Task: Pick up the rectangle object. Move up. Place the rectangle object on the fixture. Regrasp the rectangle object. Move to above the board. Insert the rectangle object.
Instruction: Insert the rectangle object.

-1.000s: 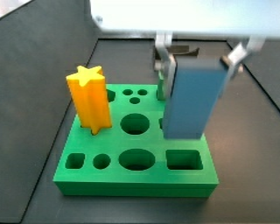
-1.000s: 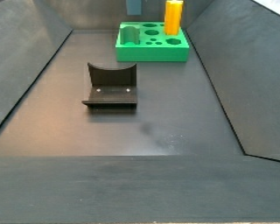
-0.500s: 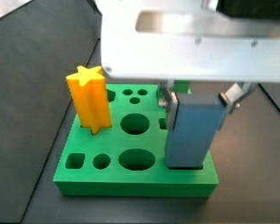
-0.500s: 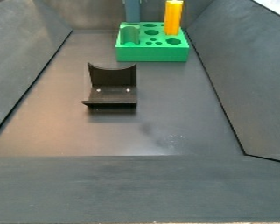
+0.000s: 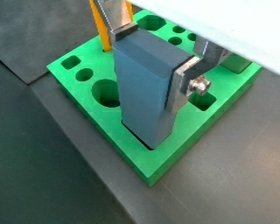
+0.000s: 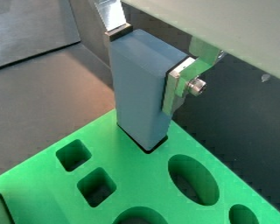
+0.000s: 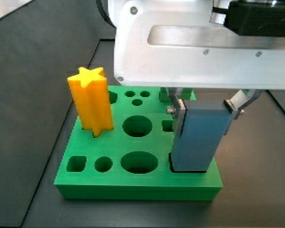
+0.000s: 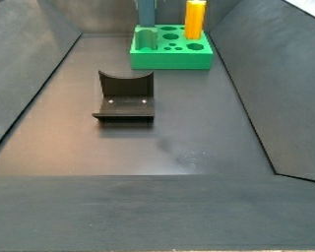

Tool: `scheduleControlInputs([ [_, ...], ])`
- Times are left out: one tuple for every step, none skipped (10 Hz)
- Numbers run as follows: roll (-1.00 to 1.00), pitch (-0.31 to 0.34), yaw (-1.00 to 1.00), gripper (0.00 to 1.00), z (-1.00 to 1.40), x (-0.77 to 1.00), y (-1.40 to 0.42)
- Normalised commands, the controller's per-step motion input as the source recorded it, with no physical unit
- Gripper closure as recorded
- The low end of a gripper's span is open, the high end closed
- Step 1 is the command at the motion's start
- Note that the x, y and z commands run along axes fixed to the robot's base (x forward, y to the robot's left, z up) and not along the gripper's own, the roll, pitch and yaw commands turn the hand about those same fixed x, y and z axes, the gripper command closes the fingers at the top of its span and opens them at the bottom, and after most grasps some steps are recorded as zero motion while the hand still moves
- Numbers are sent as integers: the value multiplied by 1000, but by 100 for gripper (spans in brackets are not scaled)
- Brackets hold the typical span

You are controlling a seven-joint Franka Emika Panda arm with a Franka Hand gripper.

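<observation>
The slate-blue rectangle object (image 7: 199,134) stands upright with its lower end in a rectangular hole at a corner of the green board (image 7: 109,183). It also shows in both wrist views (image 5: 149,83) (image 6: 140,87). My gripper (image 5: 154,52) is shut on the block's upper end, silver fingers (image 6: 181,83) pressed on two opposite faces. In a side view the block (image 8: 146,10) rises from the board (image 8: 171,57) at the far end. The black fixture (image 8: 123,98) stands empty mid-floor.
A yellow star-shaped prism (image 7: 92,100) stands upright in the board, also seen in a side view (image 8: 196,18). Several round and square holes in the board are open. Dark sloped walls bound the floor (image 8: 160,157).
My gripper has come down with the rectangle object; its lower end has gone into the board's rectangular hole, and less of the block stands above the board.
</observation>
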Motion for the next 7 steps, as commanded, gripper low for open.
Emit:
scheduleControlInputs([
  [146, 10, 14, 100, -457, 0, -23],
  [219, 0, 0, 100, -917, 0, -109],
  [266, 0, -29, 100, -837, 23, -26],
  [403, 13, -43, 100, -517, 0, 20],
  [333, 0, 0, 100, -723, 0, -20],
  [51, 51, -194, 100, -74, 269, 0],
  [0, 0, 0, 100, 0, 0, 0],
])
